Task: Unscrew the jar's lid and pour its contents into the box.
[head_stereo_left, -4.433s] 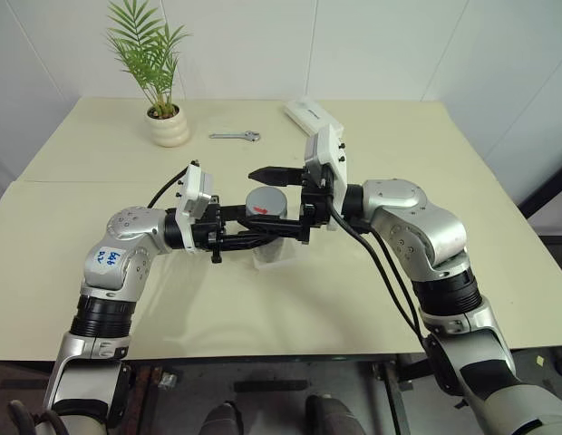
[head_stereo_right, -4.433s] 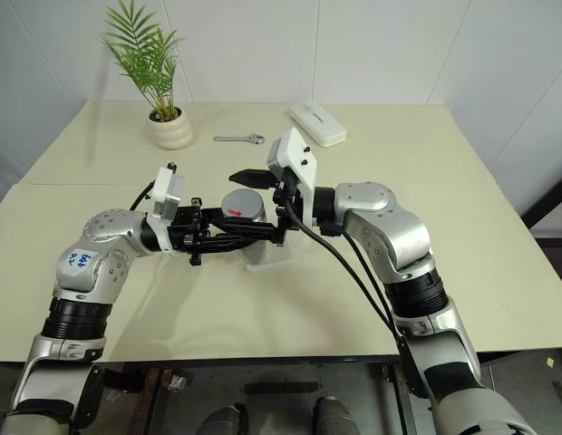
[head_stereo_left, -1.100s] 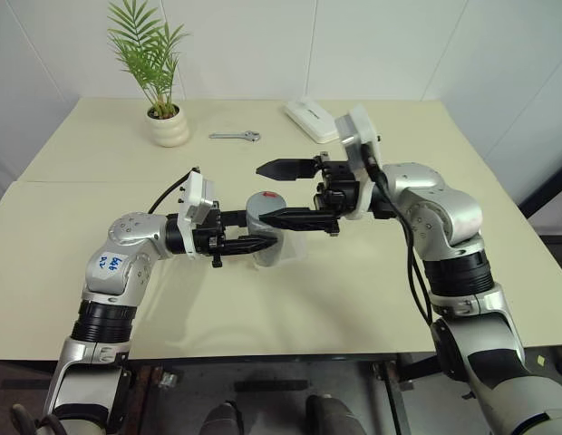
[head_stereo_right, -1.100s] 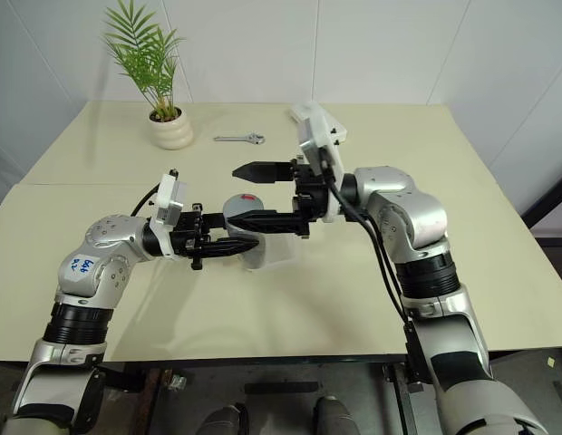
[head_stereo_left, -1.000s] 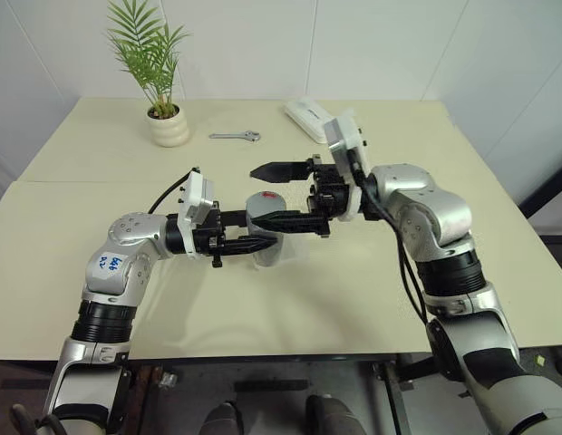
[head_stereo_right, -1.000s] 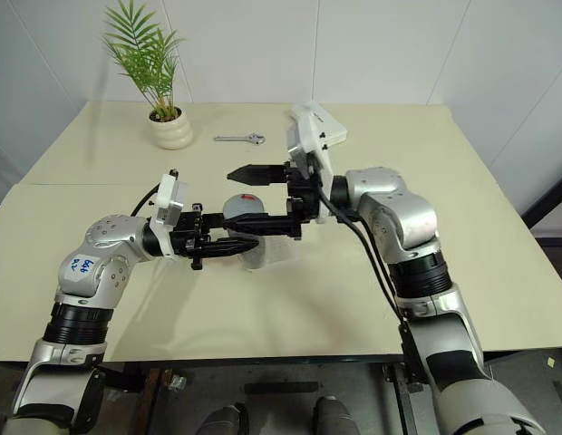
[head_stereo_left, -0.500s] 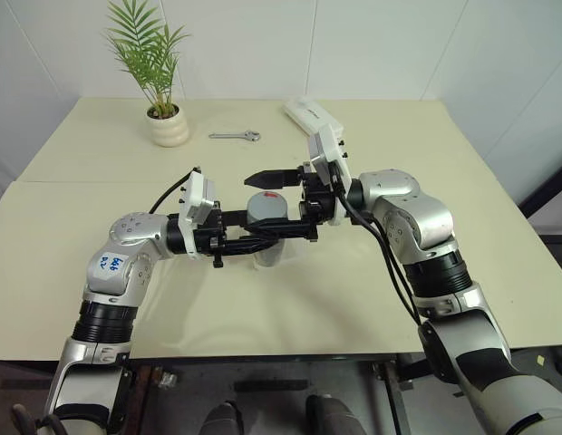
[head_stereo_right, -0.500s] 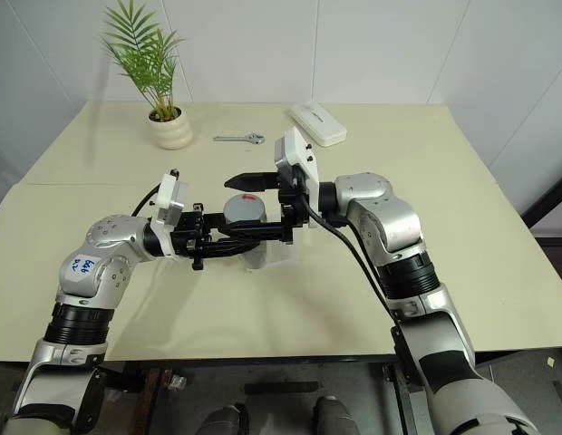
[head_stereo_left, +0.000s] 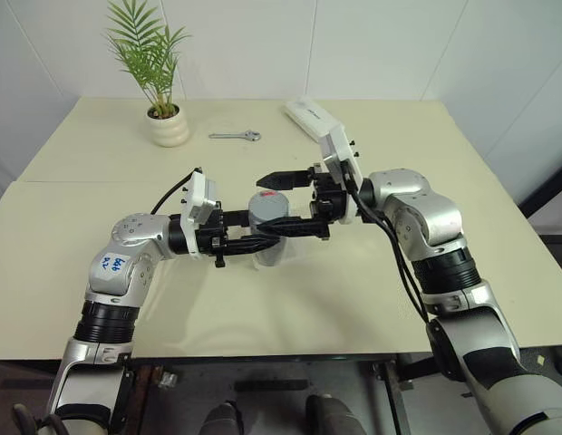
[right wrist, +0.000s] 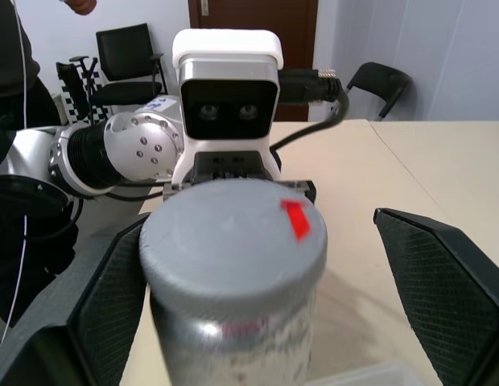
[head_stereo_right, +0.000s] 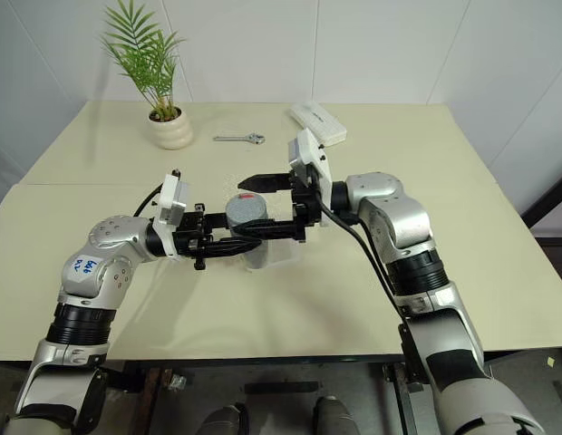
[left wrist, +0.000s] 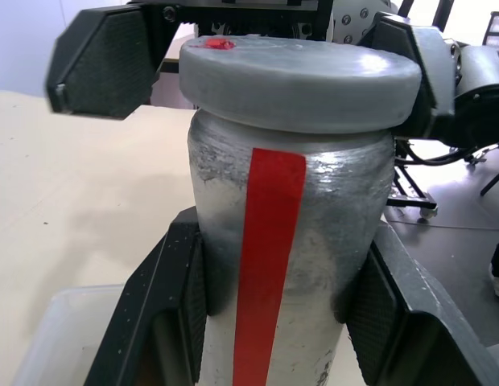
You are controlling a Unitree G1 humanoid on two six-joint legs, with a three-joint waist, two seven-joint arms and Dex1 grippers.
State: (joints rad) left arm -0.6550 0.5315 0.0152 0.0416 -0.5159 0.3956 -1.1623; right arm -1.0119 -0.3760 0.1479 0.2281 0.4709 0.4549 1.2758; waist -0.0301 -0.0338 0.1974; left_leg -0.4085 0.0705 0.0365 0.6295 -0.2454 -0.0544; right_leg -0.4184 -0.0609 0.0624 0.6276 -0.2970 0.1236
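My left gripper (head_stereo_left: 259, 234) is shut on the grey jar (left wrist: 290, 265), which has a red stripe down its side. It holds the jar upright just above the clear box (head_stereo_right: 279, 257). The grey lid (right wrist: 233, 233) with its small red mark sits on the jar. My right gripper (head_stereo_left: 272, 205) reaches in from the right and stands open. One finger (right wrist: 443, 281) lies on each side of the lid, clear of it. The contents are hidden inside the jar.
At the back of the table stand a cream plant pot (head_stereo_left: 169, 125), a metal wrench (head_stereo_left: 236, 136) and a white oblong case (head_stereo_left: 308, 114). The table's front edge runs close below both arms.
The right gripper has shifted slightly around the lid and stays open. The left gripper and the jar have not moved.
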